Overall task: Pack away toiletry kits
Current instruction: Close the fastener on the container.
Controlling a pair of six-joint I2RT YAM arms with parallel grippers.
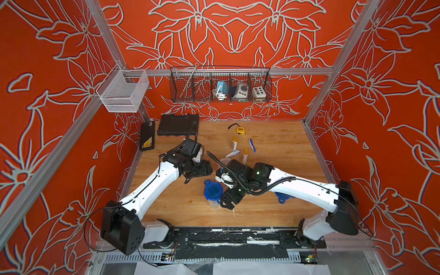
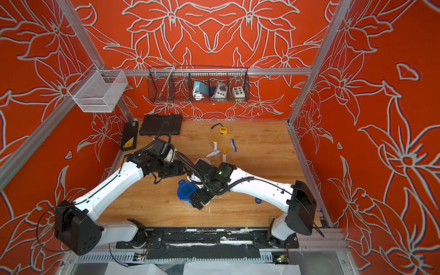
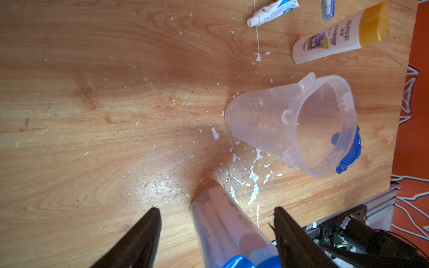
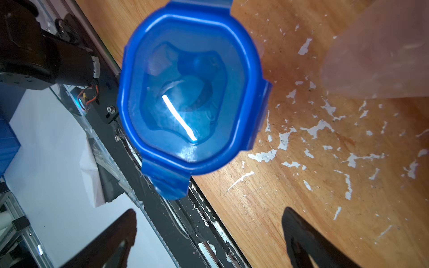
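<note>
1. Blue-lidded cup (image 1: 212,191) stands upright on the bench, midway along and toward the front edge, with white items inside
2. Left hand (image 3: 216,210) is open, behind and to the left of that cup
3. Right hand (image 4: 209,210) gapes wide above the lid
4. Empty cup (image 3: 267,120) stands just behind; bottle (image 3: 325,44), toothpaste (image 3: 271,11) and toothbrush (image 1: 252,145) lie nearer the back edge
</note>
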